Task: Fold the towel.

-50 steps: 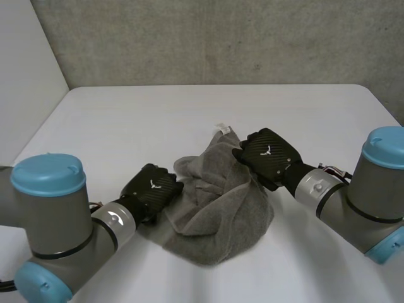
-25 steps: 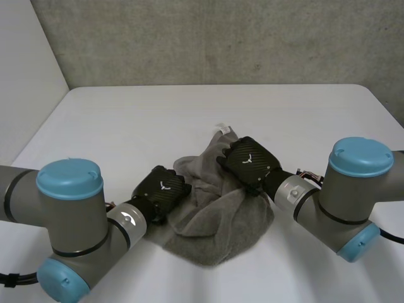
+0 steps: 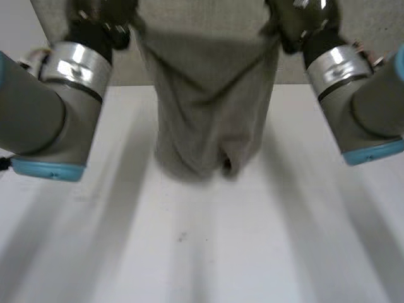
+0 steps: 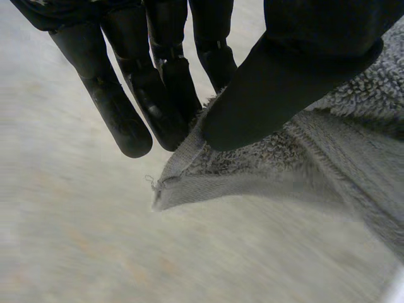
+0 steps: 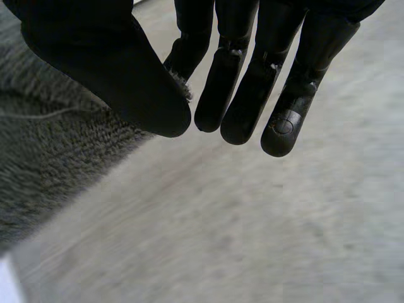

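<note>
Hanging the towel (image 3: 208, 107) up above the bench (image 3: 202, 252), spread between the arms: left robot hand (image 4: 303, 69) pinching one top corner, right robot hand (image 5: 107, 63) pinching the other, thumb against fingers on both.

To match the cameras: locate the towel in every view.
Head view: towel hangs between the left hand and right hand.
Left wrist view: towel corner pinched between the left hand's thumb and fingers.
Right wrist view: towel pinched under the right hand's thumb.
Shared landmark: the two pinching hands.
</note>
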